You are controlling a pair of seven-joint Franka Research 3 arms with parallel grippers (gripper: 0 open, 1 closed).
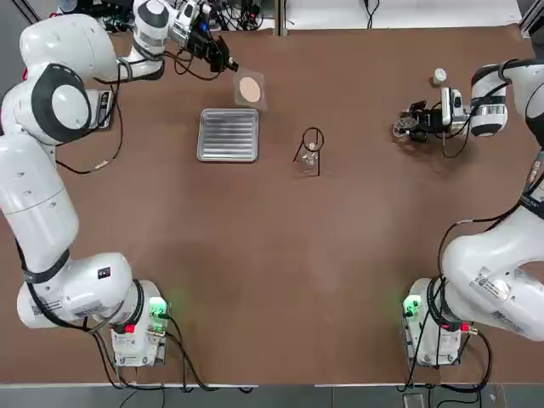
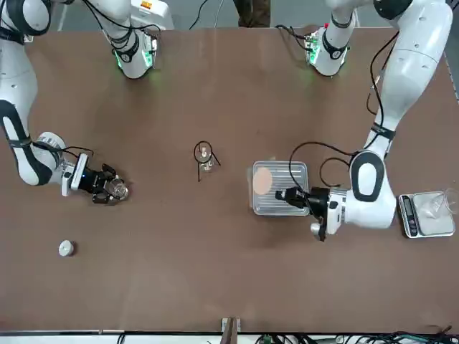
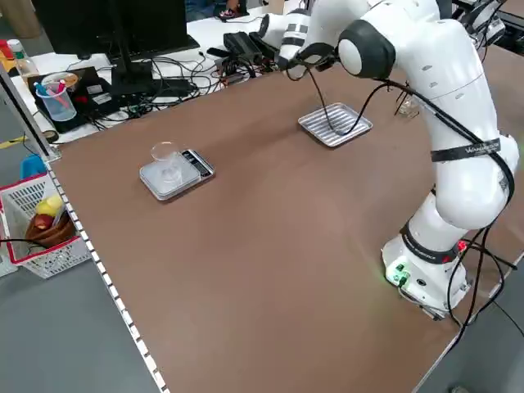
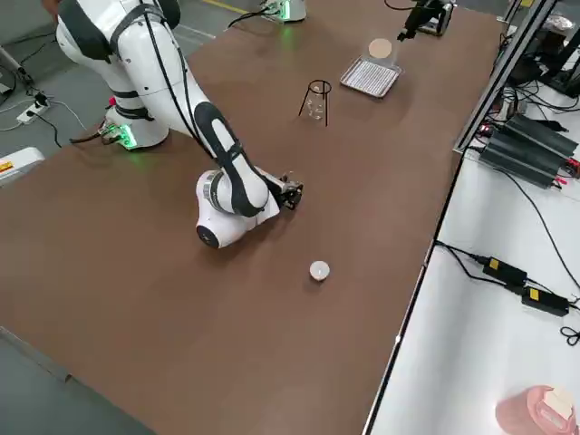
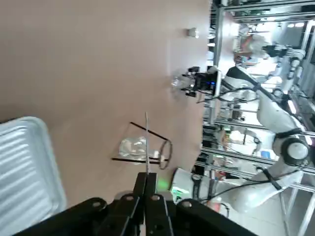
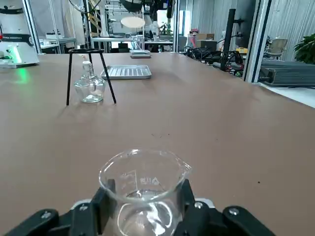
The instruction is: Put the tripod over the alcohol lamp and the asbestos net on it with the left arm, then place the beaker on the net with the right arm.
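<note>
Asbestos net (image 5: pixel 147 142), pinched in my left fingers (image 5: pixel 146 175), could slip through off-centre ring contact; right fingers (image 6: pixel 145 201) grip beaker (image 6: pixel 142 196).

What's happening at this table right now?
The tripod already stands over the alcohol lamp. The left gripper, up beyond the silver tray, holds the asbestos net in its shut jaws, not yet on the tripod. Off to the right of the tripod, the right gripper has the beaker between its jaws, waiting its turn.
</note>
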